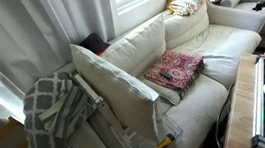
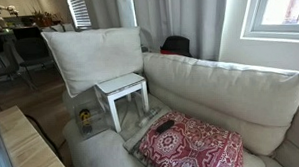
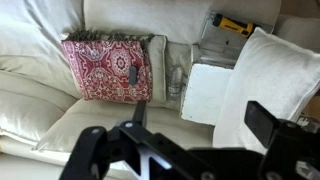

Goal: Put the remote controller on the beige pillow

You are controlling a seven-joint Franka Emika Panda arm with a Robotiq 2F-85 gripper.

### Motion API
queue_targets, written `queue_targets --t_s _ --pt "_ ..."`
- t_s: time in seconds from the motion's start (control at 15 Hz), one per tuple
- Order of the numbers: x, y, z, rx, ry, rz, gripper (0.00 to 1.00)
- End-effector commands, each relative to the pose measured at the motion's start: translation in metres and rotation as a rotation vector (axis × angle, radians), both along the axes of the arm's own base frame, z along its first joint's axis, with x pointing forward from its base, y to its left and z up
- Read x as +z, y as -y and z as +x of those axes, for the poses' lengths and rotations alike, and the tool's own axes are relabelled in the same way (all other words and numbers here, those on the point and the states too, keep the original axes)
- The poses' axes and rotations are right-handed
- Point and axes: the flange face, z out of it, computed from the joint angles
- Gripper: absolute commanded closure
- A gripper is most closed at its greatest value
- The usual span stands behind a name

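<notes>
The remote controller (image 3: 134,73) is a slim dark bar lying on the red patterned pillow (image 3: 105,68) on the sofa seat. It also shows in both exterior views (image 1: 163,76) (image 2: 164,125). The beige pillow (image 3: 256,85) stands upright at the sofa's end, leaning by a small white table (image 3: 205,92). It shows in both exterior views (image 1: 113,81) (image 2: 94,57). My gripper (image 3: 200,116) is open and empty, high above the seat between the red pillow and the beige pillow. It does not show in either exterior view.
The grey-and-white lattice blanket (image 1: 51,111) hangs over the sofa arm. A yellow-black tool (image 3: 235,25) lies beside the white table (image 2: 125,92). A small bottle lies by the table's legs. The sofa's back cushions (image 2: 220,91) run behind the red pillow (image 2: 192,144).
</notes>
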Motion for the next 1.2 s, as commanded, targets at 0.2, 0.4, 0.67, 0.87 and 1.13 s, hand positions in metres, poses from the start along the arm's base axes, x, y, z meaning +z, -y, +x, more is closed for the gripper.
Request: queue_targets --t_s 0.2,0.4,0.67,0.87,1.13 --pt "0.0 0.0 0.0 0.0 0.0 0.0 0.0" --pt "-0.017 -0.015 0.022 -0.035 0.049 0.068 0.0" --pt "-0.047 -0.038 0.069 -0.14 0.177 0.211 0.0" --pt "-0.091 -0.059 0.105 -0.15 0.182 0.276 0.0" --pt "-0.152 -0.079 0.141 -0.119 0.126 0.305 0.0"
